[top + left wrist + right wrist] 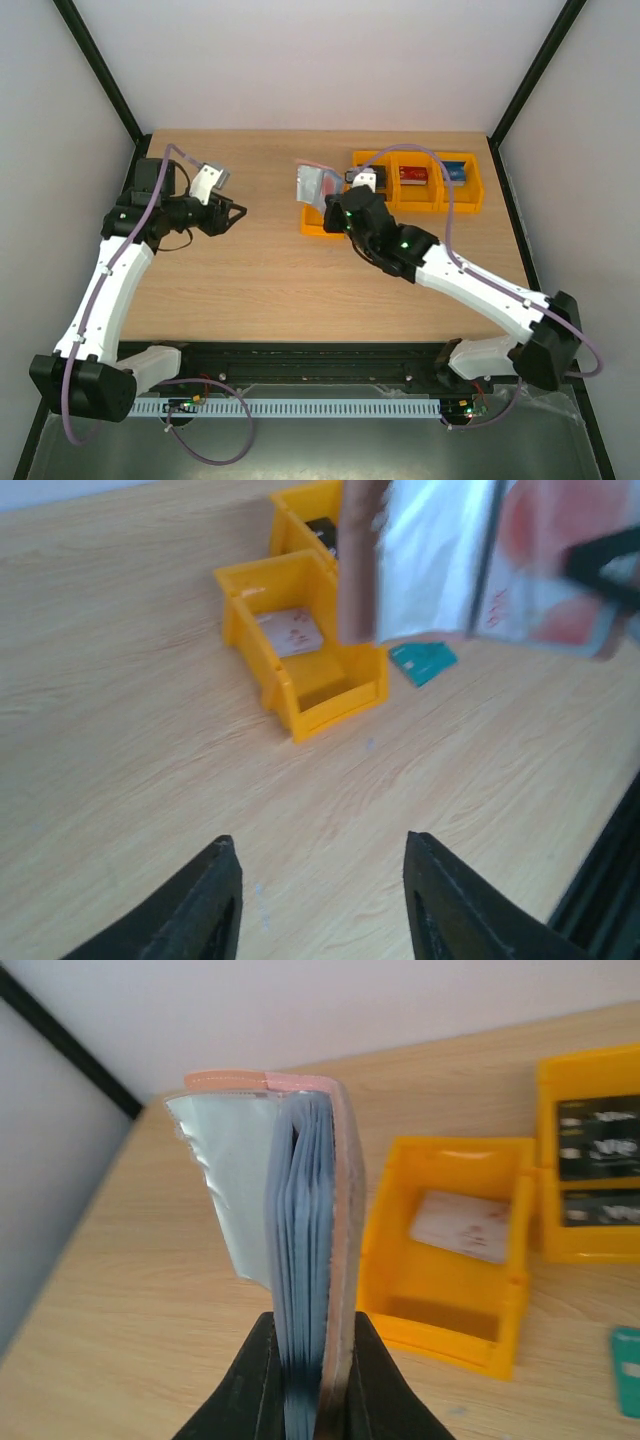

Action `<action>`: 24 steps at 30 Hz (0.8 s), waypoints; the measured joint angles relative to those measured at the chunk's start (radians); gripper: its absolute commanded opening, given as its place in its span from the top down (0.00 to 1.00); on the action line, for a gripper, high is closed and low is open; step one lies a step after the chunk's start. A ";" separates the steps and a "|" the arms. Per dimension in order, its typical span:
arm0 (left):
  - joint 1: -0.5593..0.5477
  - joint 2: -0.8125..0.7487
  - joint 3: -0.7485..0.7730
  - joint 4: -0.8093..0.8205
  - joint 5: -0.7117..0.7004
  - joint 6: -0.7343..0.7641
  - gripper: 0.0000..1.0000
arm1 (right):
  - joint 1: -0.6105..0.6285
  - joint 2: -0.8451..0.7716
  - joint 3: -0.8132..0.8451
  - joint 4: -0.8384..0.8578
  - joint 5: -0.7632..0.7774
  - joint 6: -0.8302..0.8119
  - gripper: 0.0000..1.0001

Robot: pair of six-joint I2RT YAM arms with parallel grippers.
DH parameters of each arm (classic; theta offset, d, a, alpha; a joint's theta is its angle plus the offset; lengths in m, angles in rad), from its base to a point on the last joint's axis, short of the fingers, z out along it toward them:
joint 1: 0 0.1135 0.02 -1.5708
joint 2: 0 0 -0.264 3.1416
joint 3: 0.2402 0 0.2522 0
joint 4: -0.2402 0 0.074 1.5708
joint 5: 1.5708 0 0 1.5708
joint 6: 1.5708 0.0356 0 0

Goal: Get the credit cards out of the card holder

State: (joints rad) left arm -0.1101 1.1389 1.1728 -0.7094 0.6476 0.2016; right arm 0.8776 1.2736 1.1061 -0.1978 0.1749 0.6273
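Observation:
My right gripper [310, 1332] is shut on the lower edge of the card holder [343, 1210], a pinkish-brown pouch held upright and splayed open, with clear sleeves and blue-grey leaves showing inside. From above, the card holder [312, 185] hangs over the left end of the orange bins, in the right gripper [338, 205]. A red and white credit card [462, 1225] lies flat in the nearest bin, and the same card [290, 632] shows in the left wrist view. My left gripper [322, 880] is open and empty above bare table, well left of the holder [470, 560].
A row of orange bins [420, 200] stands at the back right; two hold red [412, 175] and blue [455, 170] items. A teal card [423, 661] lies on the table beside the nearest bin [330, 695]. Black frame posts edge the table.

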 measured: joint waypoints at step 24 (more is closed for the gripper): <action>-0.105 0.082 -0.019 0.124 0.270 -0.127 0.54 | -0.032 0.104 -0.081 0.387 -0.597 0.013 0.98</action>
State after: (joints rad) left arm -0.2146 1.2209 1.1534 -0.5854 0.9176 0.0742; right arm 0.8455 1.3773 1.0252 0.1894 -0.4221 0.6403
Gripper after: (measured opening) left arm 0.482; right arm 0.077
